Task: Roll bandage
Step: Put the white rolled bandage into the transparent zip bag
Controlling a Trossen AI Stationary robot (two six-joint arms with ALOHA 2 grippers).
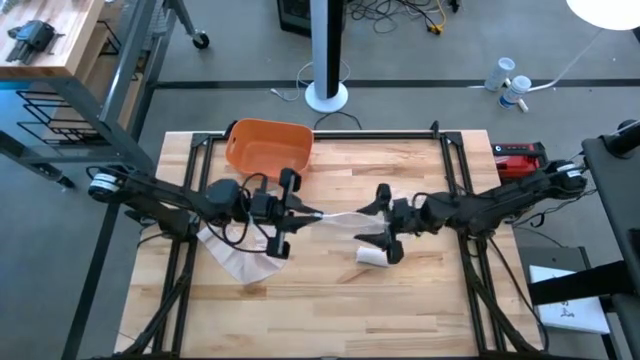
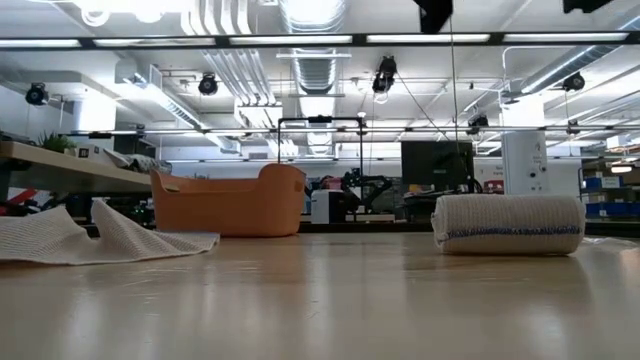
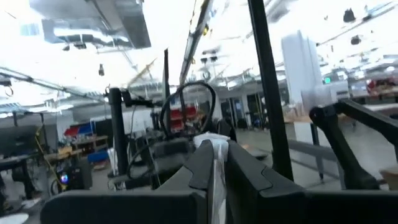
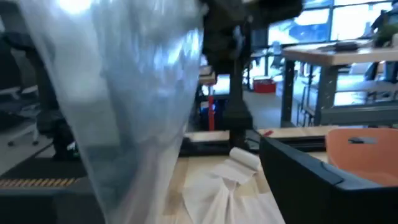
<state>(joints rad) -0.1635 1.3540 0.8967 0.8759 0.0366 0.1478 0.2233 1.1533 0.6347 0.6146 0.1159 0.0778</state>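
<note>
Two dark arms are meeting over the middle of the wooden desk (image 1: 330,310). The left claw (image 1: 312,213) is pinching together on one end of a clear plastic wrapper (image 1: 345,218), and in the left wrist view its fingers (image 3: 202,165) are squeezing a thin white strip of it. The right claw (image 1: 383,222) is sitting at the other end of the wrapper, at about 3 o'clock from the left claw, and I cannot tell if its fingers are apart or together. The wrapper is stretching in the air between the two claws. A rolled bandage (image 1: 372,256) is lying on the desk just under the right claw, at about 6 o'clock from it. In the low view this roll (image 2: 508,224) is resting on its side. A loose white bandage (image 1: 235,257) is lying spread out on the desk at about 7 o'clock from the left claw, partly under that arm. An orange tub (image 1: 268,147) is sitting near the far edge of the desk, at about 11 o'clock from the left claw. I cannot see what is in it. A red tool (image 1: 518,158) is lying off the desk at about 2 o'clock from the right claw.
</note>
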